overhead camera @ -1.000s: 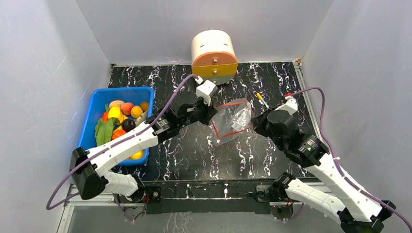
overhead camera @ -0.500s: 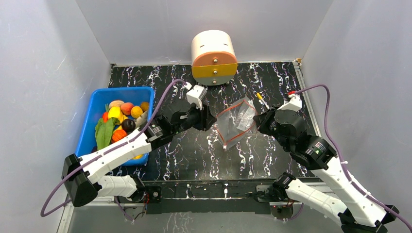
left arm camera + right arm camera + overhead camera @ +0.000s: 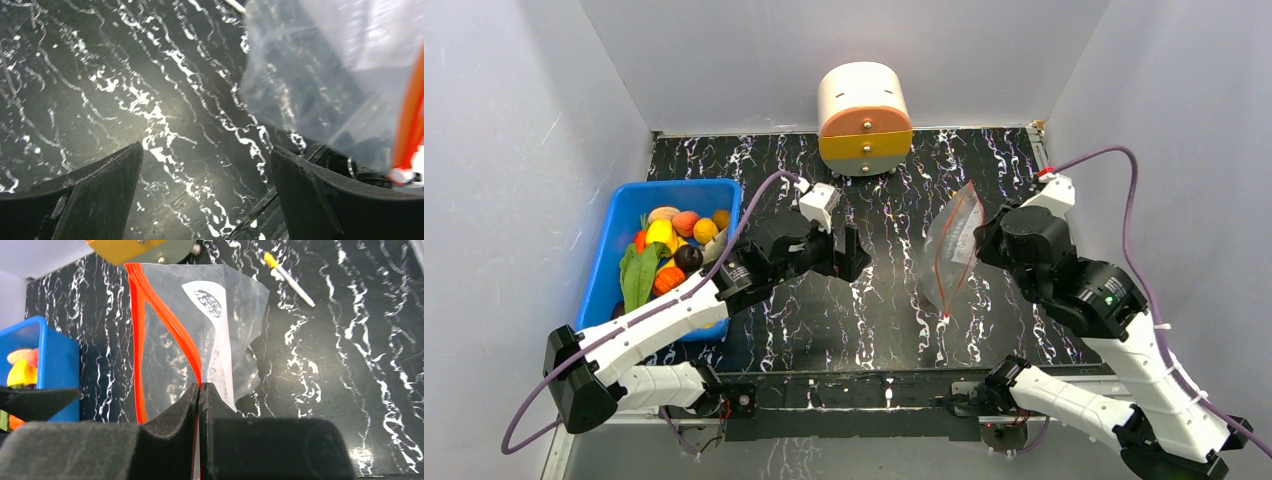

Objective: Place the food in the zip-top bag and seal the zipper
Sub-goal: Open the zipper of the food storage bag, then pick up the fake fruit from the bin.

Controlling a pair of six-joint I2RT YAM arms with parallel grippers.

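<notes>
The left gripper [image 3: 205, 150] stands wide open, with nothing between its two black fingers [image 3: 100, 190]. Below it is the black marbled table [image 3: 100, 75]. Ahead and to the right, beyond the right fingertip, is the clear zip-top bag [image 3: 320, 75]. Its red-orange zipper [image 3: 411, 115] ends in a small white tab [image 3: 400, 175].

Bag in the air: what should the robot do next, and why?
Probably swing the open, empty left claw to the blue bin and grab one food piece: the right claw holds the bag up by its zipper, and nothing is inside yet.
</notes>
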